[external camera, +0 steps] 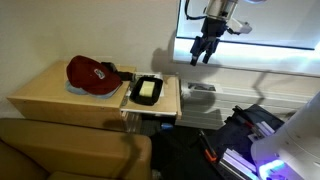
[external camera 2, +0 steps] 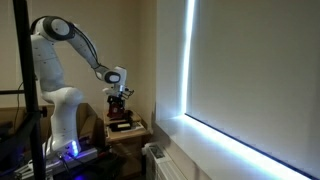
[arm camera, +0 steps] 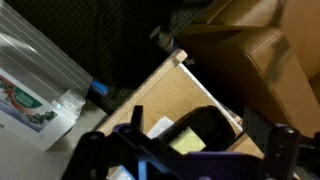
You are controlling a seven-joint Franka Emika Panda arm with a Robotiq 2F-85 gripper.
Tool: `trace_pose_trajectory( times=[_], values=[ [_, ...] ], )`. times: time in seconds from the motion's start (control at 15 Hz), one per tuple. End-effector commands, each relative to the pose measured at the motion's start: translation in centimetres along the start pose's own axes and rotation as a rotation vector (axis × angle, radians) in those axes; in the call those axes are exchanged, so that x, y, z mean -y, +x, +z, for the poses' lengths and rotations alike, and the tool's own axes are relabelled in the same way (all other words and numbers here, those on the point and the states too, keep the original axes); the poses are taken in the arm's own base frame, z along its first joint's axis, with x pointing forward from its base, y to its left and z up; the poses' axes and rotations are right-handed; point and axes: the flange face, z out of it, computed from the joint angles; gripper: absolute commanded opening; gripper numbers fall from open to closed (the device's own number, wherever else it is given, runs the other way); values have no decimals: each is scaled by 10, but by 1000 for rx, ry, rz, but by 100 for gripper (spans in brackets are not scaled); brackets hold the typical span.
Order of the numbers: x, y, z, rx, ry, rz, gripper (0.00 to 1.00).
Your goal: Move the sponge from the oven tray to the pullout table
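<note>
Gripper [external camera: 203,52] hangs high in the air, well apart from the furniture and off to the side of the pullout table [external camera: 172,97], not over the tray. In the wrist view the fingers [arm camera: 90,155] sit well apart, low in the frame, so the jaws are spread wide with nothing between them. Empty.

Sponge [external camera: 147,89] lies flat inside the oven tray [external camera: 134,97], roughly centred, with the rim all round it. It also shows in the wrist view [arm camera: 185,142] as a pale patch in the black tray, low in the frame. The tray itself appears to rest on the pullout table, the narrow light-wood panel just beside the big tabletop [external camera: 45,95]. A bare strip of panel shows on the side nearer the arm. A red cap [external camera: 92,75] sits on the big tabletop near the tray and is not part of the job.

Judgement: the task is barely begun, at approach stage, with the sponge untouched. The wide opening makes sense for a soft block taken from above. The next move calls for travelling over the tray, then descending with the fingers inside the rim. Risks: catching the rim and dragging the tray, or squashing the sponge. The likely drop spot is the bare strip.

The exterior view from behind the arm [external camera 2: 85,45] is too small to add detail.
</note>
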Motion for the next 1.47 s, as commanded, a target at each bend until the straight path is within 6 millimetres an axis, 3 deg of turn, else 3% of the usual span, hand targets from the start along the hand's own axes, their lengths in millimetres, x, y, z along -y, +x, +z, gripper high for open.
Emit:
trace_pose_trajectory(
  times=[0.0, 0.07, 0.27, 0.33, 0.53, 0.67, 0.73, 0.93, 1.2, 1.27, 1.33, 1.4],
  values=[
    [49, 10, 21, -141, -64, -71, 100],
    [64, 26, 17, -190, -86, -92, 100],
    [94, 32, 8, -216, -86, -61, 100],
    [87, 30, 10, -222, -95, -76, 100],
    [92, 31, 10, -225, -91, -74, 100],
    [87, 34, 45, -116, -63, -27, 100],
    [75, 39, 46, -106, -43, 21, 100],
    [80, 62, 77, -134, 0, 183, 100],
    [99, 102, 88, -251, 53, 358, 100],
    [108, 106, 79, -254, 90, 380, 100],
    [97, 91, 82, -232, 52, 329, 100],
    [104, 98, 82, -238, 68, 345, 100]
  ],
)
